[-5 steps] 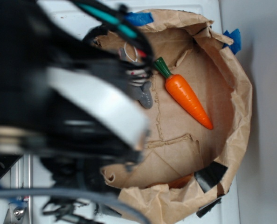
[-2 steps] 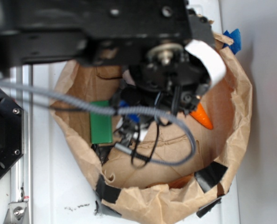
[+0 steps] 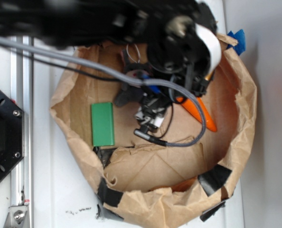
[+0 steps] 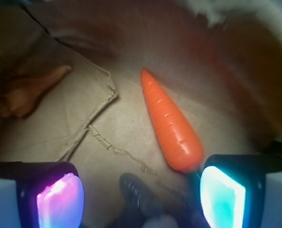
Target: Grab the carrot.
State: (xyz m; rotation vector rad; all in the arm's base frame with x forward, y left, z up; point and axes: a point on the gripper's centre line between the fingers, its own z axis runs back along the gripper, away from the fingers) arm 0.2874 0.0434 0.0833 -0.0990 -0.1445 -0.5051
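Your gripper (image 4: 141, 194) was spread wide with the carrot (image 4: 169, 123) off by one finger, so you needed to center it first.

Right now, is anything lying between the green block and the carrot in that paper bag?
Yes. In the exterior view the arm's dark pincer and its grey cable hang between the green block and the carrot.
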